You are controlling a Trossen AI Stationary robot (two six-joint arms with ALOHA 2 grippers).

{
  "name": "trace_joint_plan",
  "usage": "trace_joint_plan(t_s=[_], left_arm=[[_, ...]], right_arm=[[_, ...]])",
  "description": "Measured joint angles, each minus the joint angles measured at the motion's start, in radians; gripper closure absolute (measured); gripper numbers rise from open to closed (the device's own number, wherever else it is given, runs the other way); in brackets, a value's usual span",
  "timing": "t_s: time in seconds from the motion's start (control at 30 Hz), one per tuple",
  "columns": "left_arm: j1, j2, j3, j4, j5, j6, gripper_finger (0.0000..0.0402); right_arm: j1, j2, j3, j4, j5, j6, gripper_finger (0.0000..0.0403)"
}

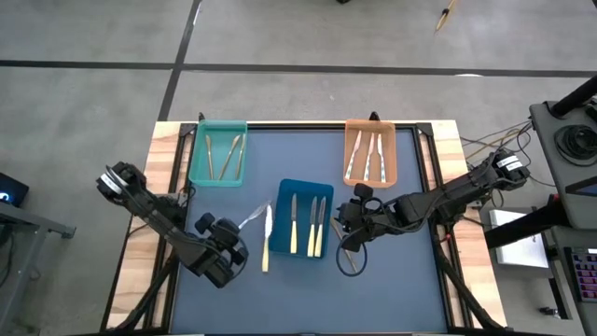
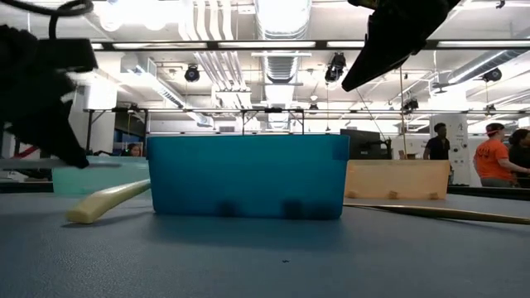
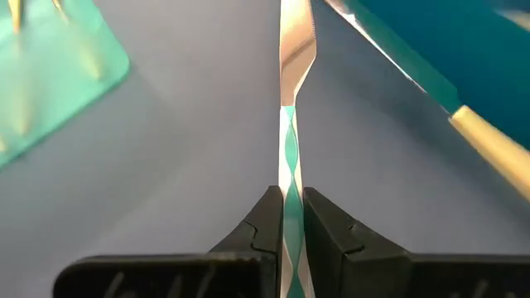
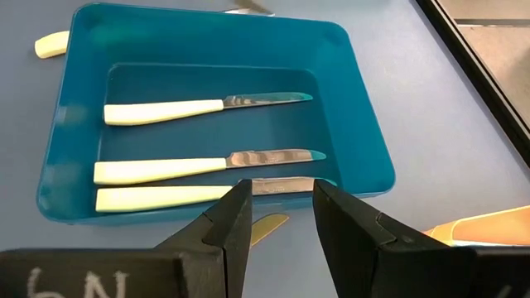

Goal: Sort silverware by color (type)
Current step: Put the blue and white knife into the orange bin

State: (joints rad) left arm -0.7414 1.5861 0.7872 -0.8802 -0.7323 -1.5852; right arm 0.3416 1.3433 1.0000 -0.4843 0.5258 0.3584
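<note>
The silverware is spread over three trays and the mat. My left gripper (image 3: 288,217) (image 1: 231,241), left of the blue tray (image 1: 306,219), is shut on a mirror-bright silver utensil (image 1: 252,217). A cream-handled knife (image 1: 267,239) lies flat on the mat beside it. Three cream-handled knives (image 4: 199,108) lie in the blue tray. Gold-tan utensils (image 1: 224,155) lie in the teal tray (image 1: 201,166), silvery ones (image 1: 369,157) in the orange tray (image 1: 392,168). My right gripper (image 4: 281,213) (image 1: 348,228) hangs open over the blue tray's right rim. Below it on the mat lies a gold-handled utensil (image 4: 267,225). My left gripper pinches the silver utensil's handle (image 3: 289,178) between its two fingers (image 3: 267,225). The fingers come slanting down from the table's near left and lie along the handle. The utensil sticks out ahead of them, its blade end (image 3: 296,45) pointing away.
The blue tray's wall (image 2: 248,175) stands close to the right of my left gripper, with the loose cream knife (image 2: 108,201) between them. The gold utensil (image 2: 439,213) lies to the right of the blue tray. People stand in the room beyond the table.
</note>
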Motion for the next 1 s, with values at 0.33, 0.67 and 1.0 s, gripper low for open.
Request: trace_joint_plan(t_s=[0.33,0.67,1.0], left_arm=[[0.007,-0.155,0.021,-0.080,-0.145,0.003,0.0389],[0.010,-0.198,0.179,-0.184,-0.392,0.172,0.0389],[0.023,-0.179,0.424,-0.017,-0.546,0.803,0.0387]], right_arm=[[0.000,0.000,0.000,0.062,0.028,-0.012,0.0282],[-0.002,0.000,0.000,0.106,0.042,-0.043,0.0282],[-0.002,0.000,-0.034,0.324,0.043,-0.197,0.0282]])
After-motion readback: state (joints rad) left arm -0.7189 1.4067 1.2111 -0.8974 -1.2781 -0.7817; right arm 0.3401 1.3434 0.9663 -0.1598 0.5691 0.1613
